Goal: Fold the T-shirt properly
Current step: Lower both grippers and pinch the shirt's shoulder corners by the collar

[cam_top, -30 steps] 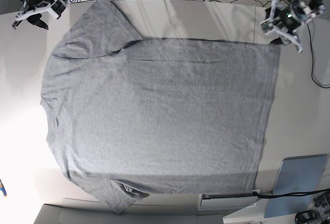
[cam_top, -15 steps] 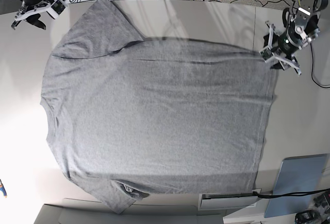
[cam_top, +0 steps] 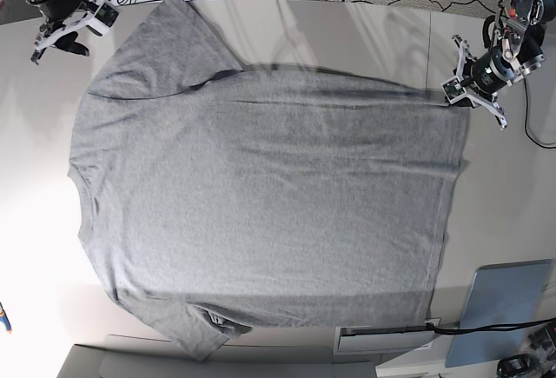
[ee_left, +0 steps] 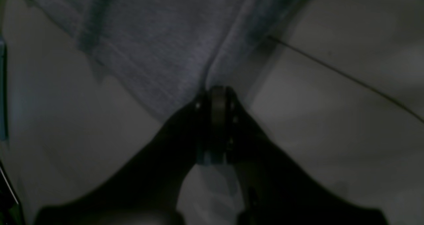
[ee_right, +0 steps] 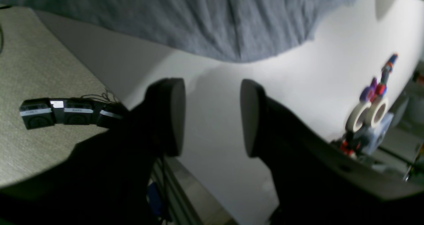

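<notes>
The heather-grey T-shirt (cam_top: 269,204) lies spread flat on the white table, plain side up, collar at the left and hem at the right. My left gripper (cam_top: 455,97) sits at the hem's far right corner. In the left wrist view its jaws (ee_left: 217,94) are pressed together, with the T-shirt (ee_left: 159,36) bunched into a ridge between them. My right gripper (cam_top: 59,37) hovers off the cloth beside the far left sleeve. In the right wrist view it (ee_right: 212,117) stands open with nothing between its pads, and the T-shirt (ee_right: 198,19) edge lies ahead of it.
A flat grey-blue panel (cam_top: 506,301) lies at the near right, with a white box (cam_top: 387,340) beside it. Cables run behind the table's far edge. Tape rolls and small coloured tools (ee_right: 367,112) sit to the right of my right gripper. Black modules (ee_right: 63,112) rest on carpet.
My left gripper has come down from above the table to the hem's far corner and shut on the cloth, rippling the far edge. The right gripper shifted slightly.
</notes>
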You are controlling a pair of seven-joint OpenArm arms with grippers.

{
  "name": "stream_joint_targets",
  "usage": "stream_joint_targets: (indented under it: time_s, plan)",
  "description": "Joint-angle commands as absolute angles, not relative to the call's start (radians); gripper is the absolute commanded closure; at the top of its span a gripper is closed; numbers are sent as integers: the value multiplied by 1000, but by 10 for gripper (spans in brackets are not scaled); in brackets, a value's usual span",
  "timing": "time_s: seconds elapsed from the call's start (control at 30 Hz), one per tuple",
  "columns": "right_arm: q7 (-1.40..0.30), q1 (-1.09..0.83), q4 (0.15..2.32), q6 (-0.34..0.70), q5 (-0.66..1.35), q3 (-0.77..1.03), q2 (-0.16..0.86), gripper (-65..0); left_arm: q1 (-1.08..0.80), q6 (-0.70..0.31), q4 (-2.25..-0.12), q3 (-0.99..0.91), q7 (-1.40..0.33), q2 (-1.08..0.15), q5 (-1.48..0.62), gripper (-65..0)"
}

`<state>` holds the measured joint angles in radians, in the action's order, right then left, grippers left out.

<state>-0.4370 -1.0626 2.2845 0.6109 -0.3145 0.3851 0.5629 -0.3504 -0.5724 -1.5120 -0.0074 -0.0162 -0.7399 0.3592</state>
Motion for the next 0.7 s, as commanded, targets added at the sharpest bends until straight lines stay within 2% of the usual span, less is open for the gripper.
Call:
stream_joint_targets:
  time_s: [0.0,0.3,0.67]
  plan:
    - [-426,-1066,2296,611,-317,388,580,-271,-374,-641,-1496,-2,-96,-751,411,0]
    - [-438,-1021,2286,609,-394,311,682,-270,-380,-648,-1497,-2,-96,-722,404,0]
    - [-459,-776,2021,590,-420,39,748,-270,-380,-623,-1497,-2,-96,-678,405,0]
